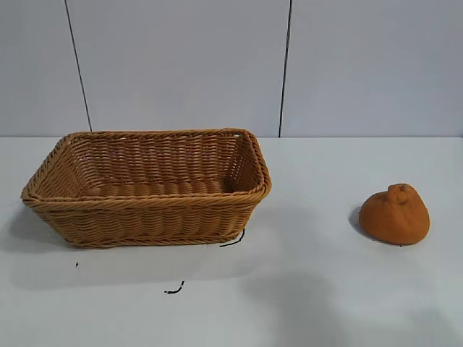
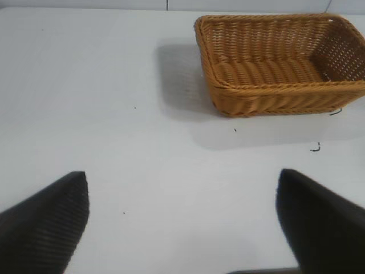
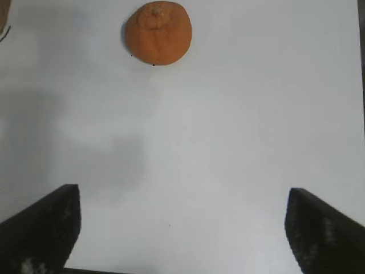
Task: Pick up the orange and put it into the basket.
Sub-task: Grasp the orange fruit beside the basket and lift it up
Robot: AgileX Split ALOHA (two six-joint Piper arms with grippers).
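The orange (image 1: 395,215) is a dull-orange, lumpy dome with a small knob on top, resting on the white table at the right; it also shows ahead of my right gripper as the orange (image 3: 158,32). The woven tan basket (image 1: 148,212) stands at the left with nothing in it, also seen as the basket (image 2: 245,94) in the left wrist view. My right gripper (image 3: 182,191) is open, well short of the orange, with nothing between its fingers. My left gripper (image 2: 182,174) is open over bare table, apart from the basket. Neither arm appears in the exterior view.
The white table (image 1: 304,289) carries a few small black marks (image 1: 174,290) in front of the basket. A pale panelled wall (image 1: 181,65) rises behind the table. A shadow lies on the table in front of the orange.
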